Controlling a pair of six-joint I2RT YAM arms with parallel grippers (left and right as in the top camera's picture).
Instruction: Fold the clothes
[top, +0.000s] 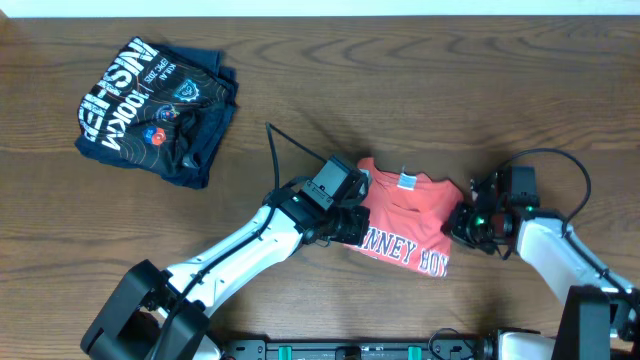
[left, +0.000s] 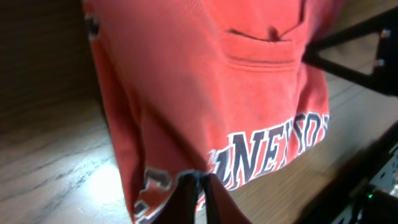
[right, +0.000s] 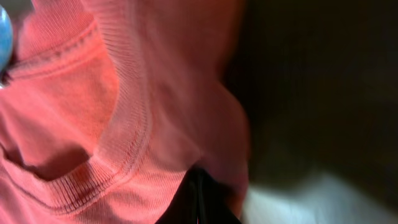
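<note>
The orange-red T-shirt (top: 405, 215) sits bunched between my two sets of fingers, spanning the gap from the left gripper (top: 350, 225) to the right gripper (top: 462, 222). I have a pinch on each side so the cloth is drawn across rather than slumping in a heap. On the left wrist view the fingers (left: 186, 200) are pressed together with the lettered edge nipped at their tips. The white-edged navy lettering (left: 267, 149) runs just beyond them, and the rest of the cloth spreads away ahead, seemingly raised off the wood there. On the right wrist view the fingers meet in a thin dark wedge with fabric caught at the tips, and the ribbed collar (right: 124, 124) curves off to their left. I read this as a fold in hand, both sides gripped so the edges can travel level. The navy shirt (top: 155, 110) lies well away from both grippers on the table (top: 400, 90), out of my way.
</note>
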